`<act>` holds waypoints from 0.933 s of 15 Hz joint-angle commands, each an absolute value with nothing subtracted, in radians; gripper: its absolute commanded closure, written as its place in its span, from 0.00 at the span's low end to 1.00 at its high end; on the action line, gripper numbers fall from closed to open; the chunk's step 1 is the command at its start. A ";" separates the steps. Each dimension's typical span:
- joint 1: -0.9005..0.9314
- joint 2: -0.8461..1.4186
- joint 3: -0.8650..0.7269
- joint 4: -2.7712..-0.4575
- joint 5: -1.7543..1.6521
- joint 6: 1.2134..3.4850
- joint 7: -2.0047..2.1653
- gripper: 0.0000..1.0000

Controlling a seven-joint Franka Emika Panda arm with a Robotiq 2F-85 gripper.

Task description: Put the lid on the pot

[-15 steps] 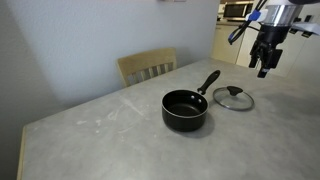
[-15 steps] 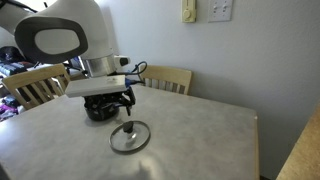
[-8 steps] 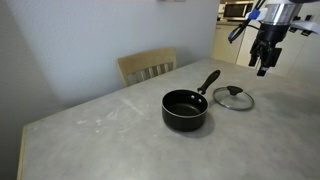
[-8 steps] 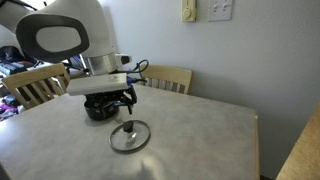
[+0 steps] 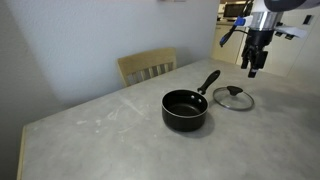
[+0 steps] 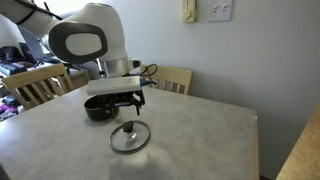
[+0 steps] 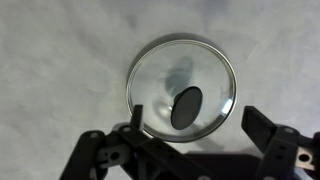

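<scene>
Nearest on the grey counter [image 5: 110, 135] in an exterior view sits the pot [image 5: 186, 110], upright and uncovered, its long handle [image 5: 209, 81] angled toward the back. Near the handle's end and clear of the pot's rim, the lid [image 5: 233, 97] lies flat on the counter with its black knob [image 7: 185, 107] up. Above the lid hangs the hand [image 5: 251, 70], its fingers [image 7: 275, 150] spread wide and holding nothing. A wooden chair [image 5: 147, 66] stands behind, by the wall.
</scene>
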State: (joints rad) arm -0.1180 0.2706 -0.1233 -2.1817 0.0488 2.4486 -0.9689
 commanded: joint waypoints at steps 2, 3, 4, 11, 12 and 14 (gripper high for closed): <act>-0.142 0.365 -0.076 -2.093 0.014 2.385 -0.960 0.00; -0.139 0.379 -0.073 -2.087 0.002 2.384 -0.952 0.00; -0.137 0.393 -0.072 -2.082 -0.011 2.389 -0.940 0.00; -0.134 0.483 -0.063 -2.049 -0.052 2.428 -0.787 0.00; -0.138 0.491 -0.057 -2.042 -0.042 2.429 -0.761 0.00; -0.144 0.505 -0.043 -2.030 -0.027 2.428 -0.709 0.00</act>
